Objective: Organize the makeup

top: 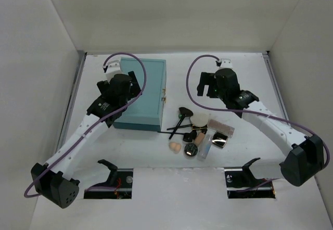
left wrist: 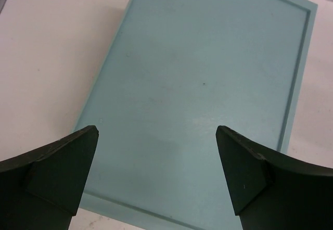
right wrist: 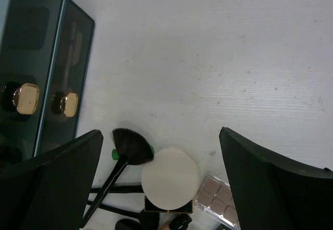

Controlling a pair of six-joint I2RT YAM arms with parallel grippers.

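Note:
The makeup lies in a pile at the table's middle: a black fan brush (top: 184,112), a round white puff (top: 199,119), a pinkish palette (top: 221,126), a peach sponge (top: 175,147), a black round compact (top: 191,149), a small beige bottle (top: 199,136) and a clear tube (top: 205,148). My right gripper (top: 214,88) hovers open and empty behind the pile. In its wrist view the gripper (right wrist: 158,136) frames the puff (right wrist: 170,178), the brush (right wrist: 130,147) and the palette (right wrist: 218,200). My left gripper (top: 125,87) is open and empty above the teal box (left wrist: 203,74).
The large teal box (top: 143,92) lies shut at the left centre, its gold drawer knobs facing the pile. White walls enclose the table on three sides. Two black stands (top: 109,168) sit at the near edge.

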